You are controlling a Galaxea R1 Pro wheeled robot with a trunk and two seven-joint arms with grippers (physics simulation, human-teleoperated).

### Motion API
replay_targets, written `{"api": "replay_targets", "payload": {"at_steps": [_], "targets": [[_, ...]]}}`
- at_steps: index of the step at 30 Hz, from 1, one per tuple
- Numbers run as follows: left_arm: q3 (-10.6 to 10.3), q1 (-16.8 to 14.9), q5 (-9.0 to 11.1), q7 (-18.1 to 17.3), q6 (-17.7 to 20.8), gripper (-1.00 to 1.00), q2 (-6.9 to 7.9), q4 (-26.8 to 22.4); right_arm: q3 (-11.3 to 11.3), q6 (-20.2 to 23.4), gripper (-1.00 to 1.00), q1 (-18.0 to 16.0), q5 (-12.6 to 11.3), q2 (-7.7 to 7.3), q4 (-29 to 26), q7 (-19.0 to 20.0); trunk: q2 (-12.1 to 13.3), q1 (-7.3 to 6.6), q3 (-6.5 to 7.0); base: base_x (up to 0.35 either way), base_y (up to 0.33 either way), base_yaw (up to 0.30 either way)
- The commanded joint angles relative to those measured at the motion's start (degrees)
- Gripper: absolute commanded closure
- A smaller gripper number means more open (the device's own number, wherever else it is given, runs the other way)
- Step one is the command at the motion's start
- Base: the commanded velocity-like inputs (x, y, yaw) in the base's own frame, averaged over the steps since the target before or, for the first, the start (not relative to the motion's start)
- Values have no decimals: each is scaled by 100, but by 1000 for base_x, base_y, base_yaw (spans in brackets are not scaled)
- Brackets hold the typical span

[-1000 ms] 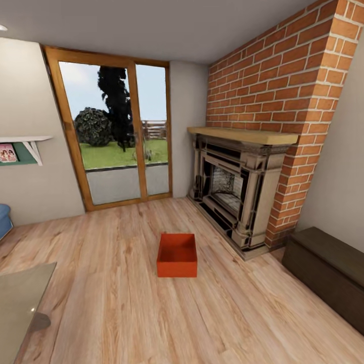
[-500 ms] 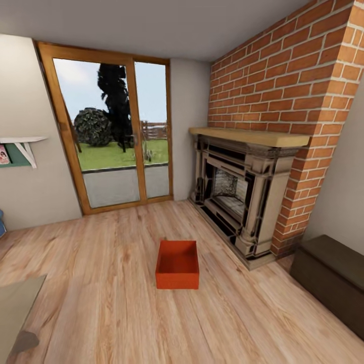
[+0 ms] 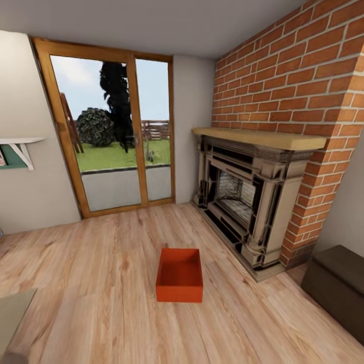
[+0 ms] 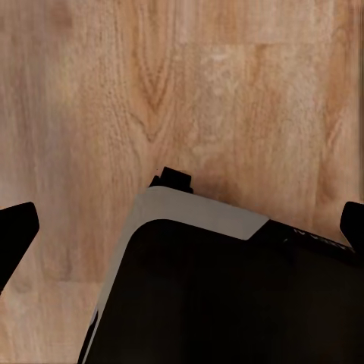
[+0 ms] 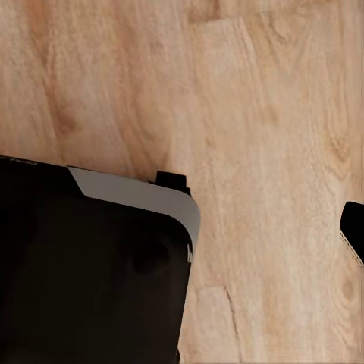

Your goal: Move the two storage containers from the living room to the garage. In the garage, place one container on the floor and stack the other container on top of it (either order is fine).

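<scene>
Storage container (image 3: pixel 179 281) on wood floor (image 3: pixel 101 283) | fireplace (image 3: pixel 247 197) near | interior empty

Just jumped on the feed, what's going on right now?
Nothing is being handled at the moment. One storage container sits open and empty on the living room's wood floor, in front of the fireplace and the glass patio door. Both wrist cameras look down past the robot's dark base at bare planks. The left gripper is open and holds nothing. One fingertip of the right gripper shows, so its state is unclear. Neither arm has reached for the container yet.
</scene>
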Motion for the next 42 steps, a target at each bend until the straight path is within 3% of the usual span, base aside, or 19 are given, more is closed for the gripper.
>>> {"api": "replay_targets", "payload": {"at_steps": [1, 42], "targets": [[-23, -4, 31, 12, -15, -100, -1, 2, 20, -27, -100, -8, 48, -1, 17, -12, -5, 4, -7, 322, 0, 0], [-19, -3, 39, 12, -24, -100, -1, 2, 28, -26, -100, -8, 53, 0, 17, -20, -5, 4, -7, 322, 0, 0]]}}
